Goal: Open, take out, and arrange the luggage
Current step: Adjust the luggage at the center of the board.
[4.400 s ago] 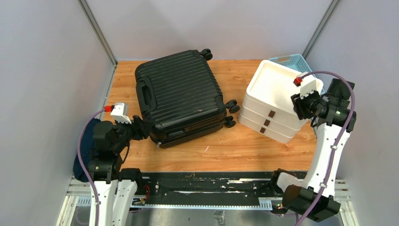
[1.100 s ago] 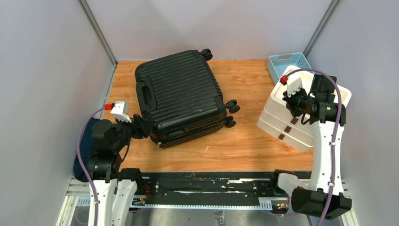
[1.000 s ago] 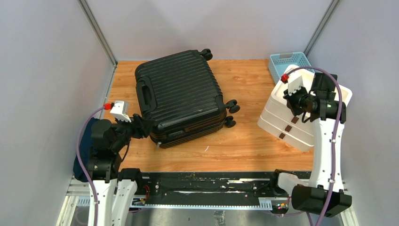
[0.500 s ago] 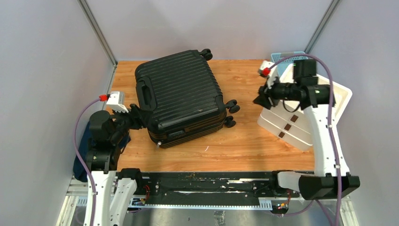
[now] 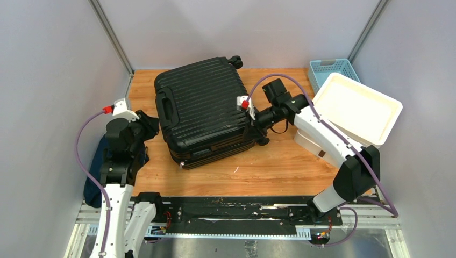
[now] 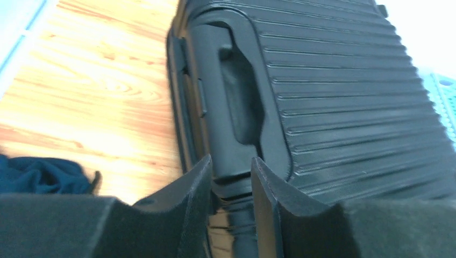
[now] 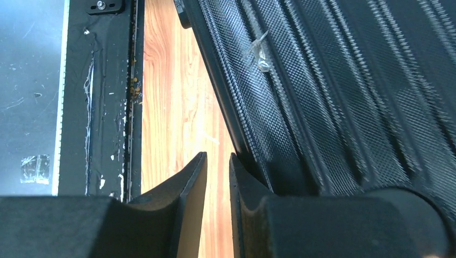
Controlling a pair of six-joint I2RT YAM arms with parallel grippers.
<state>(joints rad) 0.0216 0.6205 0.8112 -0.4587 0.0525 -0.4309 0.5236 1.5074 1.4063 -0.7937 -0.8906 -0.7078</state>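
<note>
Two end effectors are flanking the closed luggage (image 5: 204, 107) lying between them on the tabletop (image 5: 279, 161): left end effector (image 6: 231, 180) just short of its handle (image 6: 215, 107), empty; right end effector (image 7: 218, 177) barely parted, empty, brushing its side. Heavy, rigid, slick; the handle is looking safest to grip.

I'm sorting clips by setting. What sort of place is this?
Probably a robot test cell rather than a home: plain grey partition walls enclose a wooden tabletop, robot arms are mounted on a metal rail at its near edge, and a black suitcase lies on it.
</note>
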